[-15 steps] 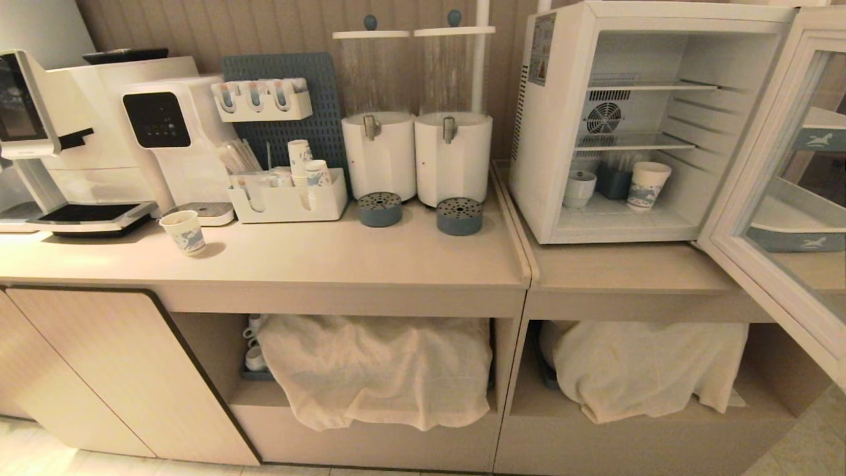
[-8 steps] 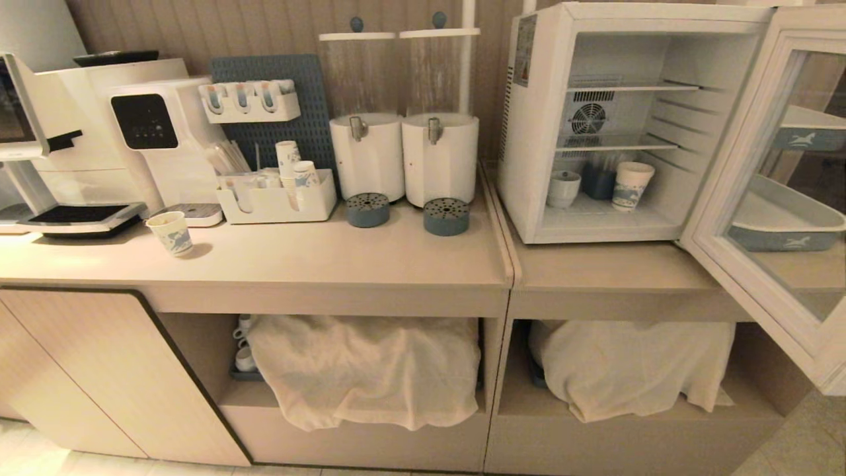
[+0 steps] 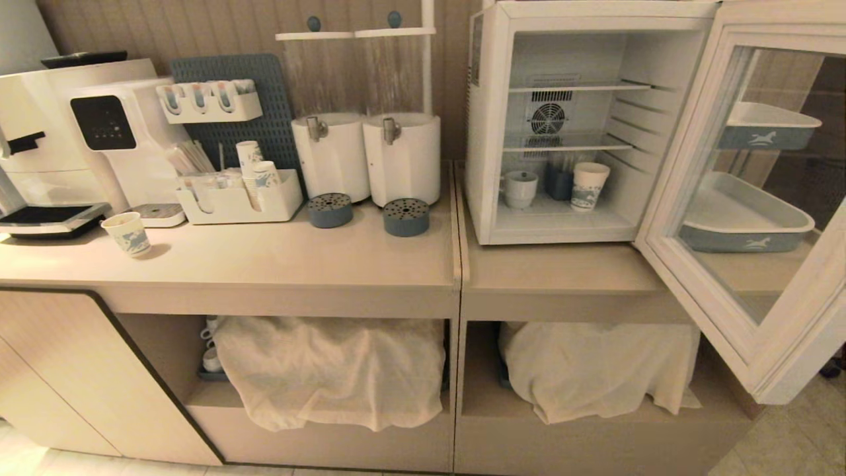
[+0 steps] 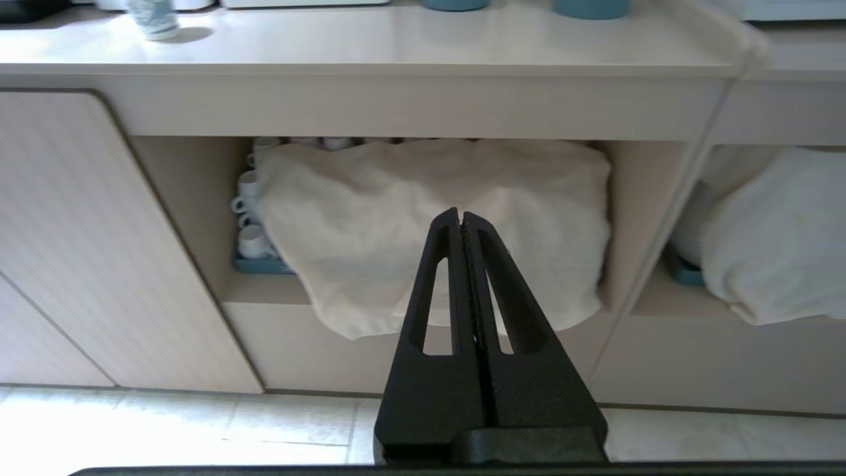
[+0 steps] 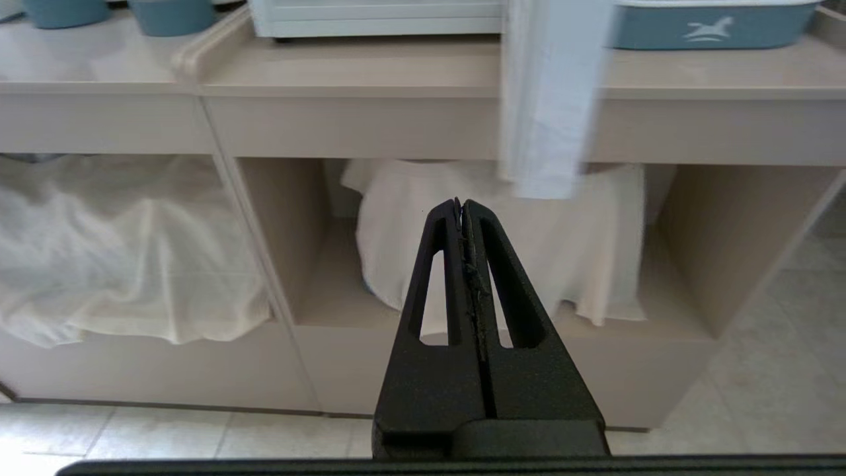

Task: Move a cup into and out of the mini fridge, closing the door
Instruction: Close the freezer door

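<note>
Standing upright in fridge (image 3: 489, 165): cup (image 3: 520, 190)

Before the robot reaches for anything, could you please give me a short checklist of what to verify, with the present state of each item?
1. Fridge door open wide enough to reach in: ok, it is swung out to the right.
2. White cup in sight: ok, it stands upright on the floor of the fridge, left of a paper cup.
3. Room around the cup: ok, a gap shows between it and the dark holder behind.
4. Left pincer ready to grasp: not ok, shut, low before the cupboard shelf.
5. Right pincer ready to grasp: not ok, shut, below the counter edge.
6. Cup's handle side: cannot tell.
</note>
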